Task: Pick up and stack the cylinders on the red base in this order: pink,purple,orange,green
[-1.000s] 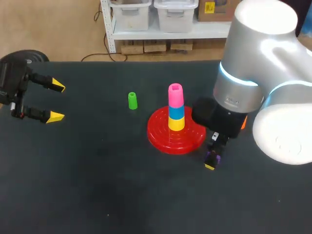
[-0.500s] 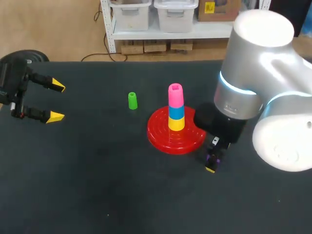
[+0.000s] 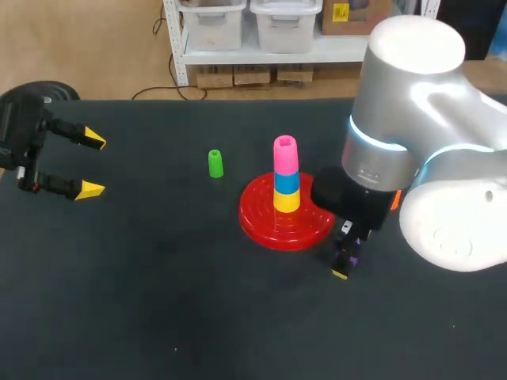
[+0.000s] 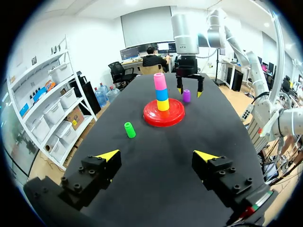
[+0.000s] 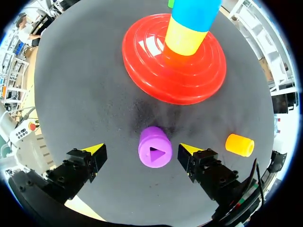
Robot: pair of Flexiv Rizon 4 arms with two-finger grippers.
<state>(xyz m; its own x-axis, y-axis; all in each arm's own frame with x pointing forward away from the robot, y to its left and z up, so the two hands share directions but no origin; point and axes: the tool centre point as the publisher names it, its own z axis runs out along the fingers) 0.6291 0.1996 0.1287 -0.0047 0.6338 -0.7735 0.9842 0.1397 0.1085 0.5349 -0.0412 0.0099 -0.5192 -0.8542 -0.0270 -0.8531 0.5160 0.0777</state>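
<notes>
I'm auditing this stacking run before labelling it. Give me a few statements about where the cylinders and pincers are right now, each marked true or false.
1. The purple cylinder stands on the table between the right pincer's fingers. True.
2. The right pincer is shut on the purple cylinder. False: its fingers stand clear of it on both sides.
3. The pink cylinder is the topmost piece on the red base. True.
4. The green cylinder sits on the red base. False: the green cylinder is on the table, apart from the base.
5. The left pincer holds the orange cylinder. False: the left pincer is open and empty; the orange cylinder lies beside the right pincer.
</notes>
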